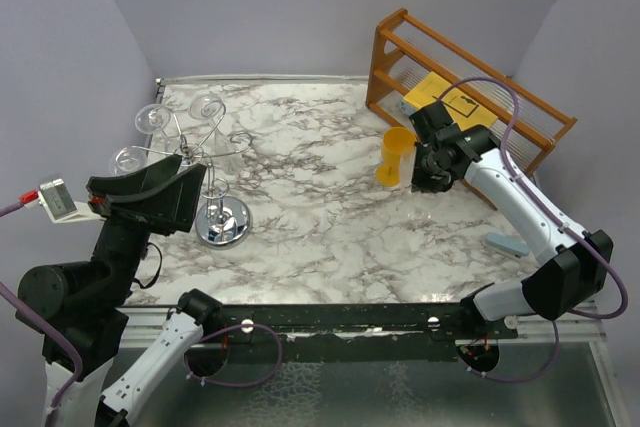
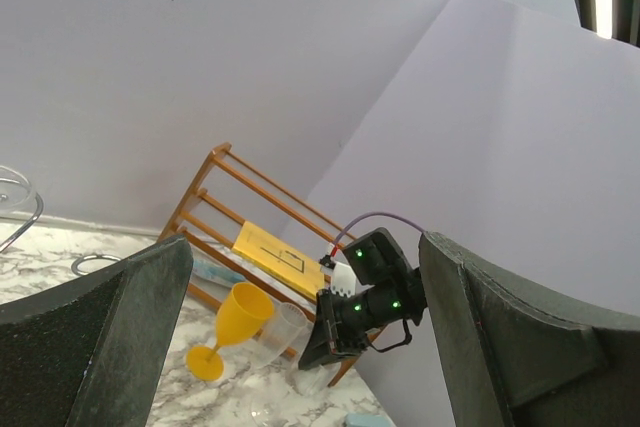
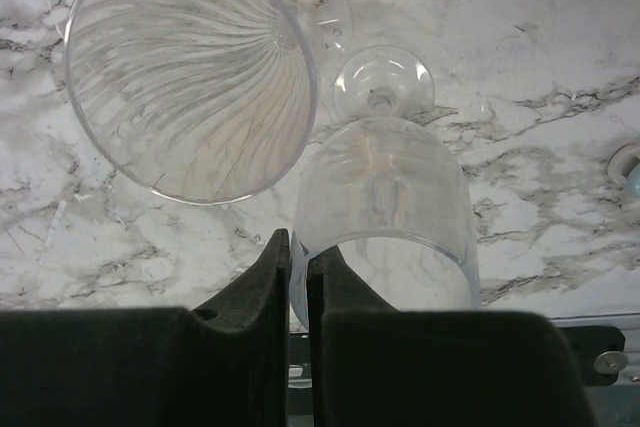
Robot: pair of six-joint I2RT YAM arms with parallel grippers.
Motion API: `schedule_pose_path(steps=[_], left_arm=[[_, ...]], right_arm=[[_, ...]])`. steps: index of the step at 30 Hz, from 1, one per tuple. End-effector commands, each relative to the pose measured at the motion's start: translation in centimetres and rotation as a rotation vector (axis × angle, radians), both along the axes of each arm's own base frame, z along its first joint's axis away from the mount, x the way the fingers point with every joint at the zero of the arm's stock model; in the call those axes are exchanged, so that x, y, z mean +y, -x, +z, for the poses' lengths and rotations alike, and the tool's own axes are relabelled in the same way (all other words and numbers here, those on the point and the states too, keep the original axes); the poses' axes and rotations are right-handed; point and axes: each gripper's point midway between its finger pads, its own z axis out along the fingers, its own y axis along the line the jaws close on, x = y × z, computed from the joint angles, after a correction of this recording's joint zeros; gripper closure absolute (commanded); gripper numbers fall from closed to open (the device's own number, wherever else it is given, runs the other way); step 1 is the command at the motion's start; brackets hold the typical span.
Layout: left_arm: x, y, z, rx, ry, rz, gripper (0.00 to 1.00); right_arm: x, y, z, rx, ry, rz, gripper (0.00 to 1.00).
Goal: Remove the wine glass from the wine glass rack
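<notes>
The silvery wire wine glass rack [image 1: 207,152] stands at the left on its round chrome base [image 1: 223,223]. Clear wine glasses [image 1: 152,117] hang from its curled arms. My left gripper [image 1: 183,197] is open and empty, raised high above the table; in its own view [image 2: 300,282] the fingers [image 2: 110,337] stand wide apart. My right gripper [image 1: 432,175] is far from the rack, at the right. It is shut [image 3: 298,257] on the rim wall of a clear wine glass [image 3: 385,207], whose foot [image 3: 383,87] shows below the bowl over the marble.
A yellow goblet [image 1: 396,155] and a clear ribbed cup [image 3: 190,72] stand close by the held glass. An orange-brown wooden slatted rack [image 1: 470,87] with a yellow card stands at the back right. A pale blue object [image 1: 507,244] lies at the right edge.
</notes>
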Motion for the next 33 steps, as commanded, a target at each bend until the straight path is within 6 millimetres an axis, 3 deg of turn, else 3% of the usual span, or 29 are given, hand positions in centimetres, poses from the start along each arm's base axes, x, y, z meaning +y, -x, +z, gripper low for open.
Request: schedule_pose_path(steps=[1, 8, 14, 21, 31, 33], left_arm=[[0.5, 0.4, 0.6, -0.018, -0.003, 0.017, 0.01], [0.5, 0.5, 0.7, -0.019, 0.003, 0.014, 0.01], [0.6, 0.9, 1.0, -0.022, 0.012, 0.009, 0.01], [0.9, 0.7, 0.4, 0.023, -0.004, 0.025, 0.01], [-0.1, -1.7, -1.9, 0.146, -0.05, 0.033, 0.01], [-0.5, -2.4, -2.4, 0.176, -0.064, 0.031, 0.01]], right_arm=[[0.1, -0.7, -0.6, -0.009, -0.018, -0.005, 0.99], [-0.1, -0.7, -1.0, -0.002, -0.015, -0.012, 0.99], [-0.2, -1.1, -0.2, -0.028, -0.017, -0.001, 0.69], [-0.9, -0.3, 3.1, -0.103, -0.028, 0.013, 0.36], [-1.3, 2.2, 8.7, -0.31, -0.112, 0.144, 0.02], [-1.2, 2.8, 9.8, -0.363, -0.134, 0.179, 0.0]])
